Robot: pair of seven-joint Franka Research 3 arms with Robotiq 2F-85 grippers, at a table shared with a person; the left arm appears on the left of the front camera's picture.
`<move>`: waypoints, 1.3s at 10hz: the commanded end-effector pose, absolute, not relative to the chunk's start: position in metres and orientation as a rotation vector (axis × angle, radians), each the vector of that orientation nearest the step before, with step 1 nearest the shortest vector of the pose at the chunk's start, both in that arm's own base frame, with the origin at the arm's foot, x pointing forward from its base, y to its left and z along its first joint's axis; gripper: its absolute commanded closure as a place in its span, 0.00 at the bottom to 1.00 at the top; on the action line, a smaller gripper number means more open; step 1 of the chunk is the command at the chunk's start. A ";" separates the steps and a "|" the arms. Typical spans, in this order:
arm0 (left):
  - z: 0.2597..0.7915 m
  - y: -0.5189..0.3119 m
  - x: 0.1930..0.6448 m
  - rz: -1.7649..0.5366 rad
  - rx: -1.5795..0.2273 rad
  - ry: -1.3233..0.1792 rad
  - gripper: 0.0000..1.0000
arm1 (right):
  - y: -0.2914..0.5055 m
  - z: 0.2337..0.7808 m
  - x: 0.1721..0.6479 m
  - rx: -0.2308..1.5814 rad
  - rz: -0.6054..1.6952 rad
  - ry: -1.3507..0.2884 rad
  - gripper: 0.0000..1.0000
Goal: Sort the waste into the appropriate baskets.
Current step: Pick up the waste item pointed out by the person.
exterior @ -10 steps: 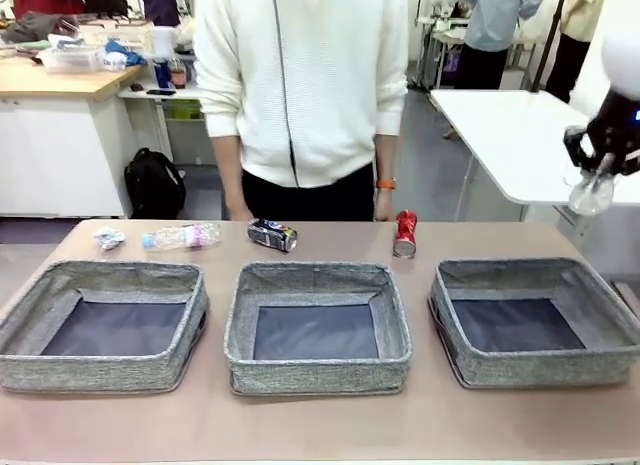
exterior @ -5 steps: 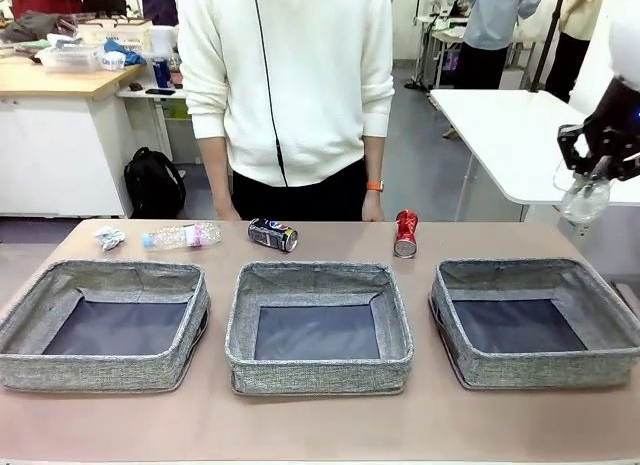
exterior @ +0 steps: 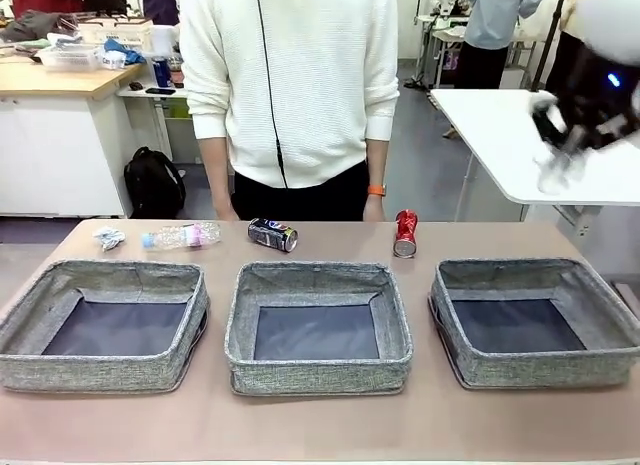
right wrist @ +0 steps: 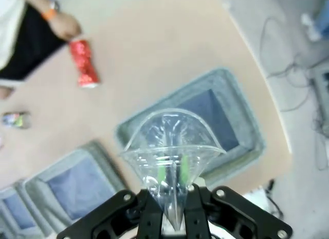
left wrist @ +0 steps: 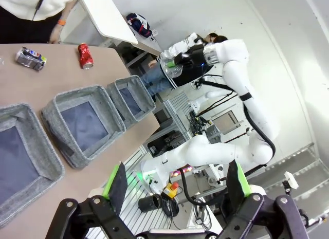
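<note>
- Right gripper [right wrist: 171, 175], blurred at two o'clock in the front view, pinches the clear plastic cup [right wrist: 172, 131] between closed fingers.
- Left gripper [left wrist: 176, 182]: fingers spread wide, holding nothing.
- Far table edge, from ten to one o'clock: paper wad [exterior: 108, 238], plastic bottle [exterior: 182, 236], dark can [exterior: 272, 234], red can [exterior: 405, 233].
- Nearer, side by side: left basket [exterior: 105, 277], middle basket [exterior: 318, 277], right basket [exterior: 535, 275].
</note>
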State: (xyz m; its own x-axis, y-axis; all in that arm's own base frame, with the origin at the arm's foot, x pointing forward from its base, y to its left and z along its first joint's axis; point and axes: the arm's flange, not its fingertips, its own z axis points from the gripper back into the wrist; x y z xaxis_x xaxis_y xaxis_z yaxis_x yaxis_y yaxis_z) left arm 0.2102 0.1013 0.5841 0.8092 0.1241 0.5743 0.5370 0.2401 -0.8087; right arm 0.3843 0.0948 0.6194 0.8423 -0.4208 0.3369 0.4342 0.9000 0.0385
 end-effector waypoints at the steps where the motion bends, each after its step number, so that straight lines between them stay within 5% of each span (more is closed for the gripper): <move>1: 0.587 0.100 0.211 -0.330 -1.330 -0.625 0.00 | 0.170 0.677 0.401 -0.116 -0.492 -0.376 0.92; 7: 0.587 0.100 0.211 -0.330 -1.330 -0.625 0.00 | 0.368 0.765 0.419 -0.025 -0.269 -0.261 0.92; 13: 0.587 0.100 0.211 -0.330 -1.330 -0.625 0.00 | 0.401 0.765 0.431 -0.035 -0.195 -0.175 0.92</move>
